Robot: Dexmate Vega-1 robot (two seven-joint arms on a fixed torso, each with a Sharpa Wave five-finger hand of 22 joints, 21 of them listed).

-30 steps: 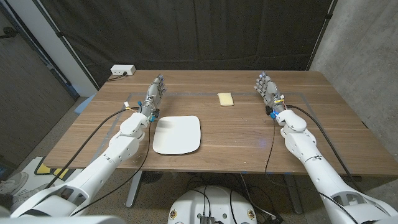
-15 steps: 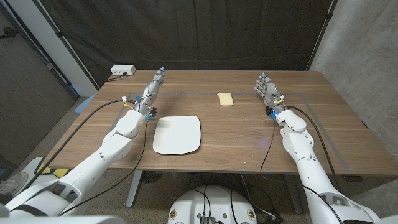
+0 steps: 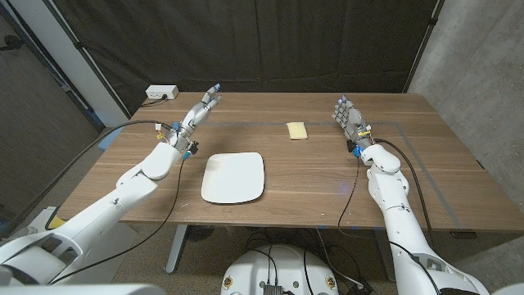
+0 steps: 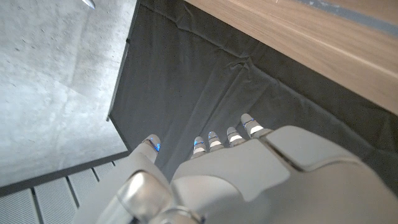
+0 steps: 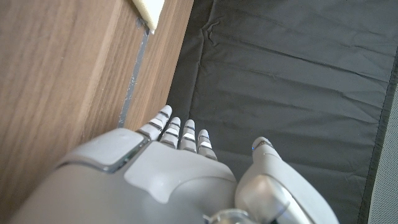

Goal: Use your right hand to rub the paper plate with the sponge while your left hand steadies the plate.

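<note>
Wooden desk (image 3: 311, 176), brown grain, marked with faint tape lines. A white paper plate (image 3: 234, 177) lies toward its near left. A yellow sponge (image 3: 296, 130) lies farther back near centre, well apart from the plate.

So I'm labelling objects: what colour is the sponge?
Pale yellow; the sponge shows best in the head view, lying on the table.

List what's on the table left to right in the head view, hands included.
Socket box → left hand → plate → sponge → right hand.
</note>
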